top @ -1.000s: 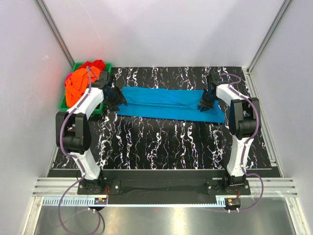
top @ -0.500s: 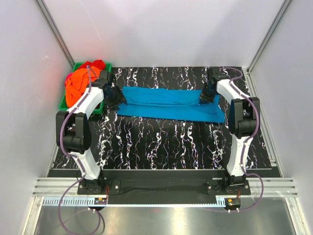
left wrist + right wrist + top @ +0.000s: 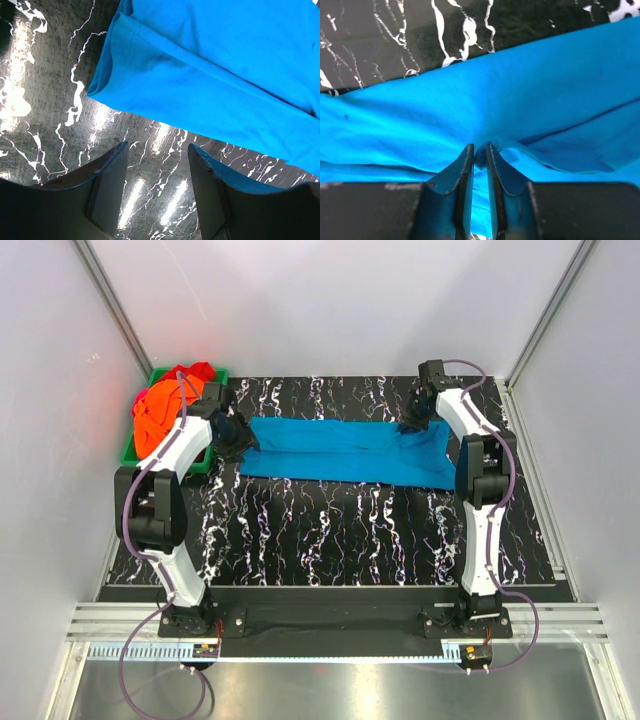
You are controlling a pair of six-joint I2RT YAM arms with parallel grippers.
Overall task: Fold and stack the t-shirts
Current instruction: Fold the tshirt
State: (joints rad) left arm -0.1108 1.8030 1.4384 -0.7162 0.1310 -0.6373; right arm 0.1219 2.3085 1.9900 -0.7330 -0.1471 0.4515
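turquoise t-shirt [image 3: 340,452] bunches, partly hidden, between right claw [image 3: 479,149] tips.

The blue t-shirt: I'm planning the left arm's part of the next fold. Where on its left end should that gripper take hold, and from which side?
Probably the doubled corner of the blue t-shirt, approached from the bare table side. The layers lie stacked and slightly raised there, and the open left gripper faces that edge.

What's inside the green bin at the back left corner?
A heap of crumpled t-shirts: orange cloth on top, red cloth toward the far edge. They fill the green bin, so its floor and anything beneath the heap cannot be seen.
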